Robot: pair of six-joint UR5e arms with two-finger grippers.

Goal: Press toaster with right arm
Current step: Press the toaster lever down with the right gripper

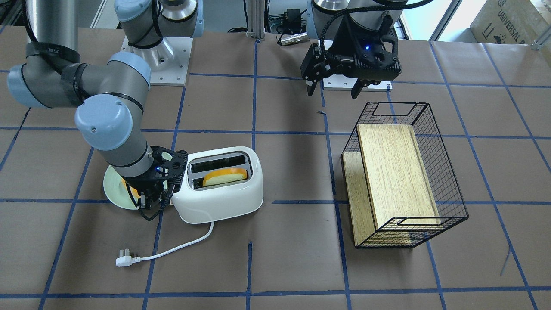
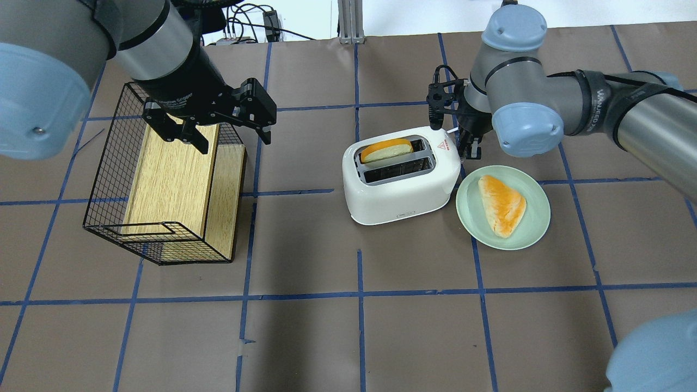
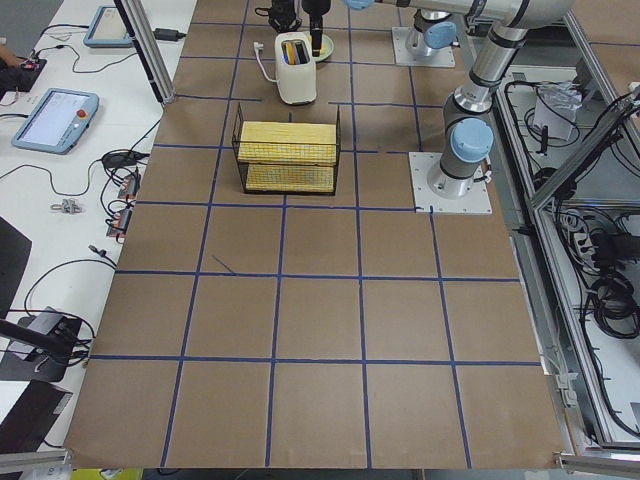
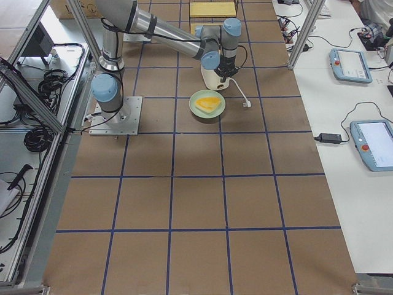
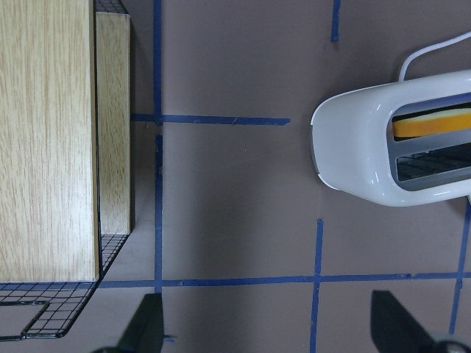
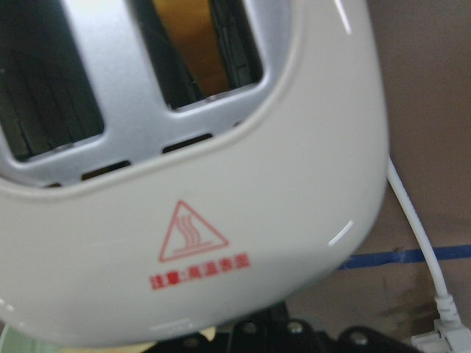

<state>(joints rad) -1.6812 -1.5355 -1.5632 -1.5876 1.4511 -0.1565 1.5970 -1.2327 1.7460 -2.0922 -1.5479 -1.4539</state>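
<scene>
The white two-slot toaster point(image 1: 224, 200) point(image 2: 403, 190) stands mid-table with an orange-crusted bread slice point(image 2: 385, 149) in one slot; the other slot is empty. Its red triangle mark point(image 6: 191, 234) shows in the right wrist view. My right gripper point(image 2: 468, 148) point(image 1: 148, 202) points down at the toaster's marked end, close against it, fingers together with nothing between them. The toaster's lever is hidden behind it. My left gripper point(image 2: 234, 139) point(image 1: 333, 92) hangs open and empty above the wire basket's edge.
A pale green plate point(image 2: 536, 218) with a bread piece point(image 2: 503, 204) lies beside the toaster, under my right arm. A black wire basket point(image 2: 109, 179) holds wooden boards point(image 2: 169, 174). The toaster's white cord and plug point(image 1: 125, 260) trail on the table.
</scene>
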